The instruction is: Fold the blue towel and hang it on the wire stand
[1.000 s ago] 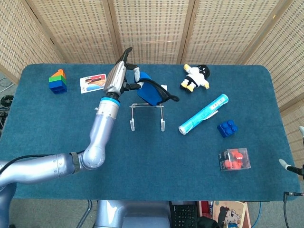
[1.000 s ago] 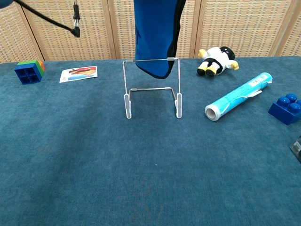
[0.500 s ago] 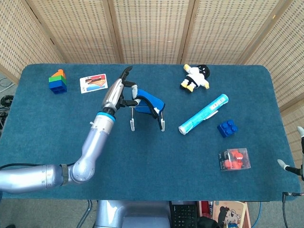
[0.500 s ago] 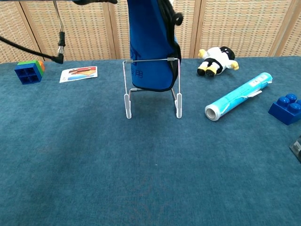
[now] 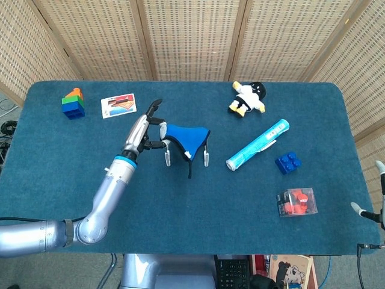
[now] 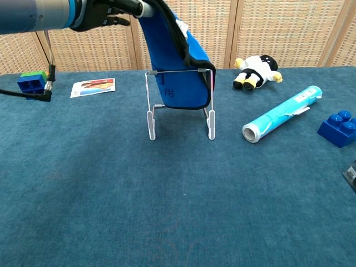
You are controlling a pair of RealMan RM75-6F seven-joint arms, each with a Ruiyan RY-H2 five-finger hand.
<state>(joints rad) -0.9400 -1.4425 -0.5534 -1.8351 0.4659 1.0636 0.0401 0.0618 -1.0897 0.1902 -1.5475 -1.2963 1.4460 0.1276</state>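
Note:
The folded blue towel (image 5: 183, 138) (image 6: 181, 67) drapes over the top bar of the wire stand (image 6: 179, 105) (image 5: 205, 158) in the middle of the table. One end hangs down behind the bar; the other end rises to my left hand (image 5: 144, 133) (image 6: 105, 11), which pinches it up and to the left of the stand. A black edge strip runs along the towel. Of the right arm only a small piece shows at the far right edge of the head view; the white fingertips of the right hand are seen there.
Beyond the stand lie a picture card (image 5: 118, 105), a stack of coloured blocks (image 5: 73, 103) and a panda plush (image 5: 247, 98). To the right are a rolled tube (image 5: 257, 144), a blue brick (image 5: 287, 162) and a clear box of red pieces (image 5: 296, 202). Wicker screens back the table.
My left hand has come down and toward me, lowering the towel from above the stand onto its top bar. The towel now hangs across the bar instead of dangling free.

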